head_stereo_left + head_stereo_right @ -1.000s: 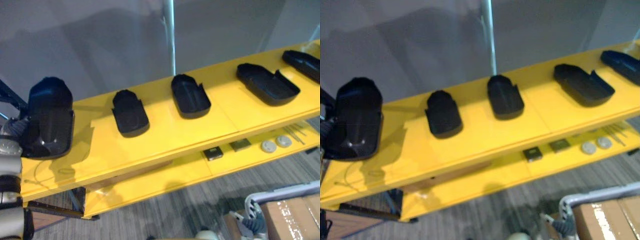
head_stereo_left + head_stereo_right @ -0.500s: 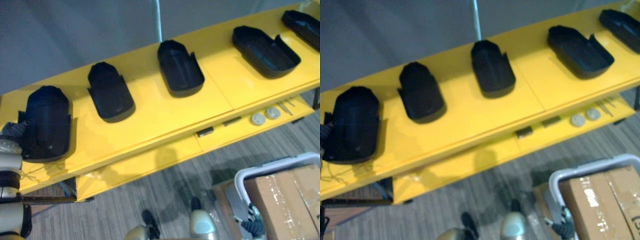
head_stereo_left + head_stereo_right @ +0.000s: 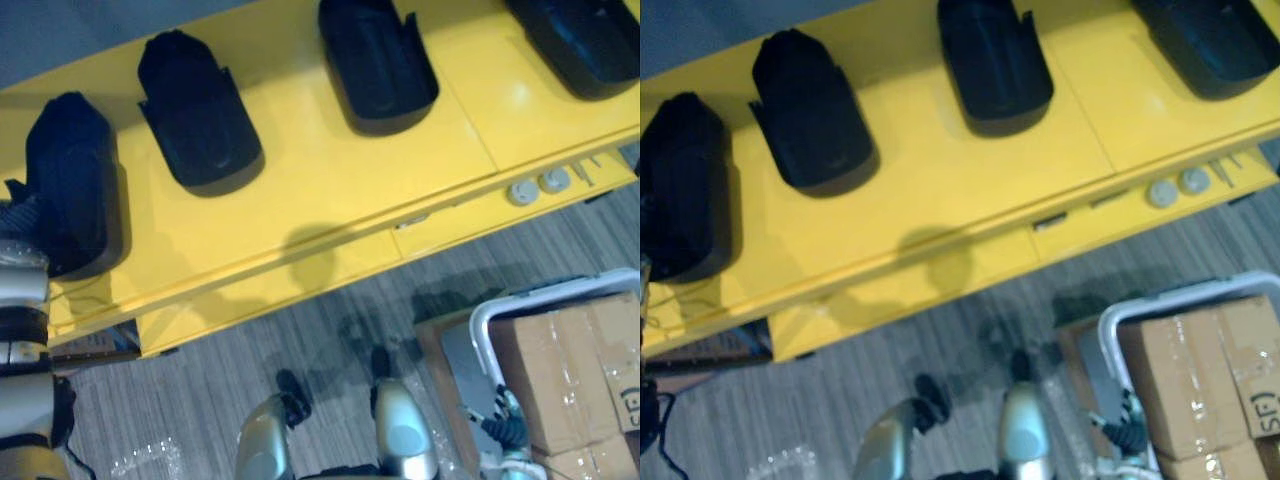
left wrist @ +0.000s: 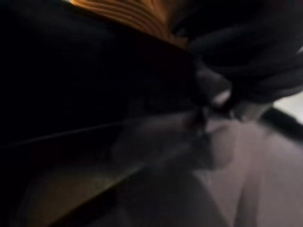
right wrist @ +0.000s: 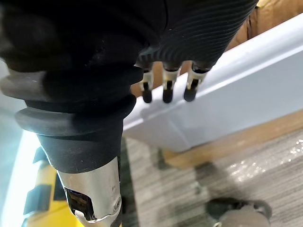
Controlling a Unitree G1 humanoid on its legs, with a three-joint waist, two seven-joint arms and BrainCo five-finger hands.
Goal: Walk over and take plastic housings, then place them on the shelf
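Item 1, my left hand (image 3: pixel 20 216): at the left end of the top shelf (image 3: pixel 300 185), its dark cover pressed against the near left edge of the leftmost housing (image 3: pixel 70 180). My fingers are hidden behind the black shell and my left wrist view is too dark to read, so I cannot tell whether I grip it or have let go.

Item 2, leftmost housing: black plastic, lying lengthwise across the yellow shelf top and apparently resting on it.

Item 3, second housing (image 3: pixel 197 125): just beside the first, apart from it, open side up.

Item 4, third housing (image 3: pixel 378 60): further right along the same shelf, open side up.

Item 5, fourth housing (image 3: pixel 588 45): at the right end, partly cut off by the edge of the view.

Item 6, lower shelf (image 3: pixel 250 292): yellow, carrying round discs (image 3: pixel 521 192) and some small parts too tiny to identify.

Item 7, my right hand (image 5: pixel 199 33): hanging low at my side, fingers (image 5: pixel 166 90) loose and straight, holding nothing, just above the white-rimmed bin (image 3: pixel 478 345).

Item 8, cardboard boxes (image 3: pixel 560 370): inside that bin, on the grey carpet floor (image 3: pixel 200 400).
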